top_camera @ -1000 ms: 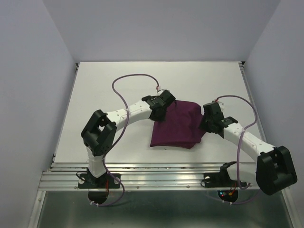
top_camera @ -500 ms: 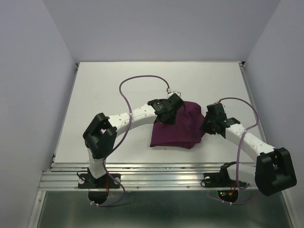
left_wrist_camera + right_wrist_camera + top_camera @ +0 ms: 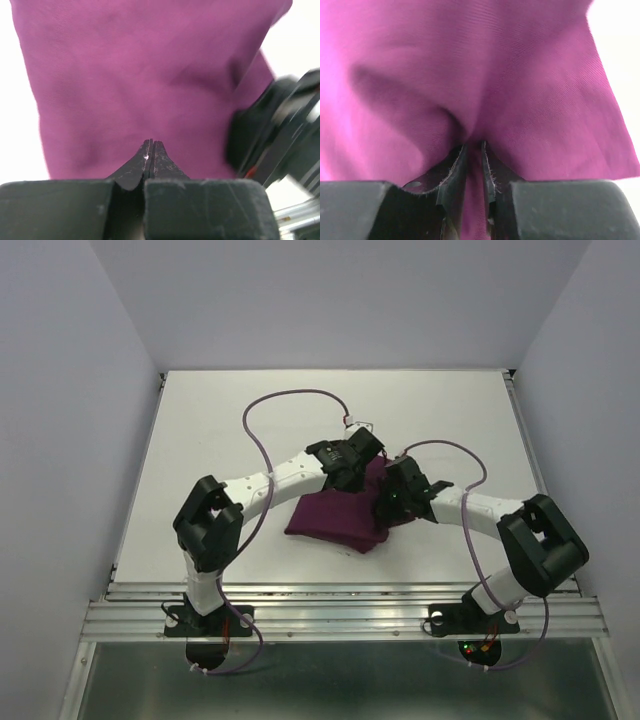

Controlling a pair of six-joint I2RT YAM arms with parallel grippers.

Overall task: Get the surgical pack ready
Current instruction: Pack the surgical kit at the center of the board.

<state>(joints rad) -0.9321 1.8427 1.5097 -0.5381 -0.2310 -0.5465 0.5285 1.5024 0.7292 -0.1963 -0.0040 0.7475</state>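
The surgical pack shows as a folded dark purple cloth bundle (image 3: 328,516) lying mid-table. My left gripper (image 3: 366,474) is over the bundle's far edge, and its jaws are shut with nothing visible between them. In the left wrist view the shut left gripper (image 3: 151,145) points at the cloth (image 3: 140,75), which fills much of the frame. My right gripper (image 3: 386,510) is at the bundle's right end. In the right wrist view the right gripper (image 3: 474,148) is shut on a bunched fold of the cloth (image 3: 470,60), and fabric runs down between the fingers.
The white table (image 3: 220,420) is enclosed by pale walls on three sides. An aluminium rail (image 3: 330,615) runs along the near edge, by the arm bases. Purple cables (image 3: 290,398) loop above both arms. My right arm's wrist (image 3: 280,135) shows close by in the left wrist view.
My right arm has swung left with the cloth's right side, and the bundle has shifted left and narrowed. Its jaws have drawn closer on the fold. The left gripper stayed shut near the far edge.
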